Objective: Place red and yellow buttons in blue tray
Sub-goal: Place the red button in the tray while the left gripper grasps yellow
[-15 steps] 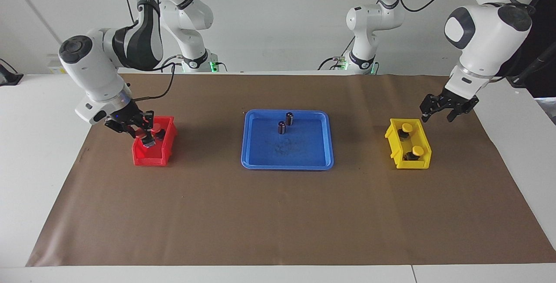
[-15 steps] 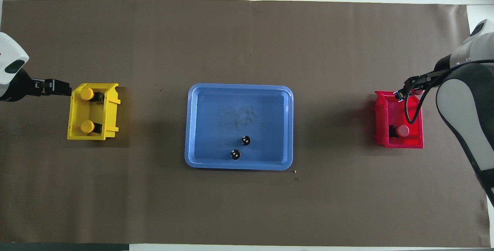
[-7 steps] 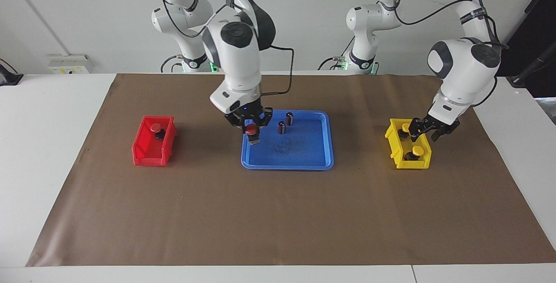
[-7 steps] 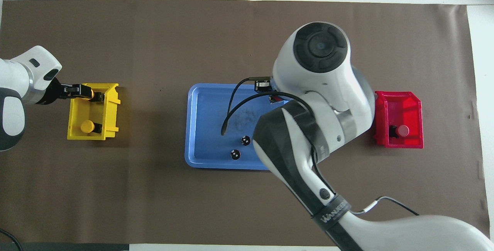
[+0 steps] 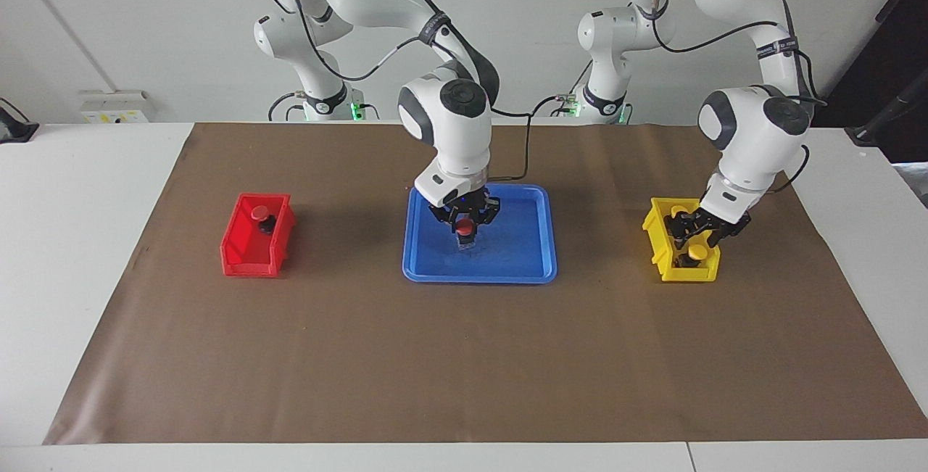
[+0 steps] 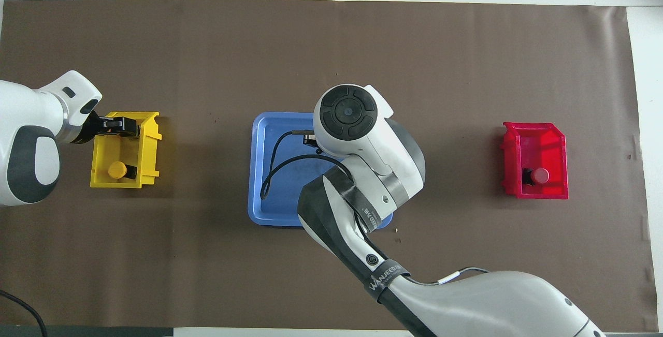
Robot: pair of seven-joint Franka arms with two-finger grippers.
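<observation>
The right gripper [image 5: 464,227] hangs low over the middle of the blue tray [image 5: 533,269], clenched on a red button [image 5: 463,225], whose red cap shows between the fingers. In the overhead view the right arm's wrist covers most of the tray [image 6: 259,171] and hides that button and gripper.

The second red button [image 5: 259,214] sits in the red bin [image 5: 250,258] toward the right arm's end of the bench [image 5: 464,356], at the end of the bin nearer to the robots [image 6: 538,175].

The left gripper [image 5: 694,229] reaches down into the yellow bin [image 5: 656,240] toward the left arm's end of the bench; it is open. In the overhead view it [image 6: 121,126] covers the part of the bin [image 6: 150,161] farther from the robots. One yellow button [image 6: 118,170] lies in the nearer part of that bin, just beside the gripper [image 5: 697,251].
</observation>
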